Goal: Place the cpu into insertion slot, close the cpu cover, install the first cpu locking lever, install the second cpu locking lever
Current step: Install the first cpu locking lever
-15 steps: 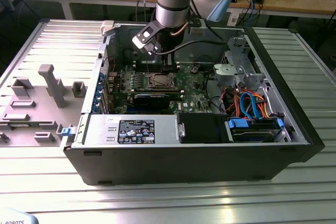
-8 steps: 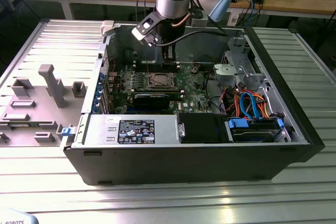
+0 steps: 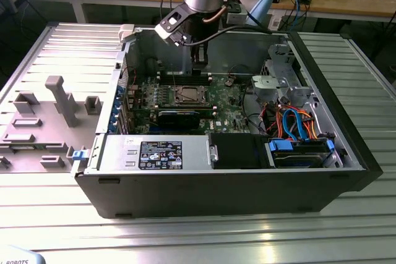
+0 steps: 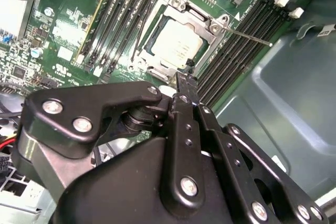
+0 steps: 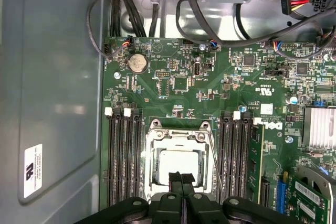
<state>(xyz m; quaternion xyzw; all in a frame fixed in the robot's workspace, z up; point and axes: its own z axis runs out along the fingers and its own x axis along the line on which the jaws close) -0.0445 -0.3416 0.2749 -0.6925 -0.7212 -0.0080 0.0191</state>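
Note:
The cpu (image 4: 176, 43) (image 5: 176, 161) lies flat in the insertion slot (image 3: 185, 95) on the green motherboard. The silvery cpu cover (image 4: 157, 65) (image 5: 152, 156) appears to lie down around it. One thin locking lever (image 4: 249, 36) (image 5: 214, 153) juts out from the socket over the memory slots. A darker rod, the other lever (image 4: 140, 27), runs along the opposite side. My gripper (image 4: 185, 82) (image 5: 181, 178) (image 3: 199, 69) hovers just above the socket's edge. It is shut, fingertips together, with nothing between them.
Long memory slots (image 5: 125, 156) flank the socket on both sides. A black card (image 3: 178, 117), the power supply (image 3: 161, 153) and a drive bay with blue and orange cables (image 3: 297, 125) crowd the case. Cables (image 5: 157, 9) hang beyond the board. A grey fixture tray (image 3: 49, 115) stands outside.

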